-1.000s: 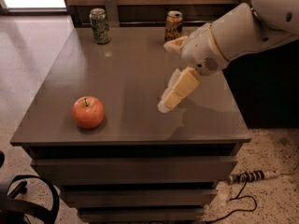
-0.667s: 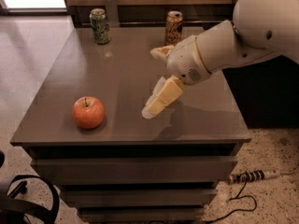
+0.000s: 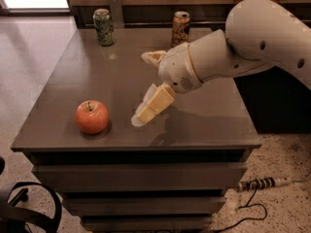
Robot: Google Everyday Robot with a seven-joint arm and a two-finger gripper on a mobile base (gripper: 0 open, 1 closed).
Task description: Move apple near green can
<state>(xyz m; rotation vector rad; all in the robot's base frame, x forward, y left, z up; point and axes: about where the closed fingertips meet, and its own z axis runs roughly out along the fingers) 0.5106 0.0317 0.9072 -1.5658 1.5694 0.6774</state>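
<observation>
The red-orange apple sits upright near the front left of the grey-brown table. The green can stands at the table's back left edge, far from the apple. My gripper hangs over the middle of the table, to the right of the apple and apart from it. Its cream fingers are spread open and empty. One fingertip is low, close to the tabletop; the other is higher and farther back.
A gold-tan can with dark markings stands at the back of the table, right of the green can and just behind my arm. A wooden wall panel runs behind the table. A power strip and cable lie on the floor at right.
My arm has swung left across the table, bringing the open gripper closer to the apple. The apple and both cans have not moved.
</observation>
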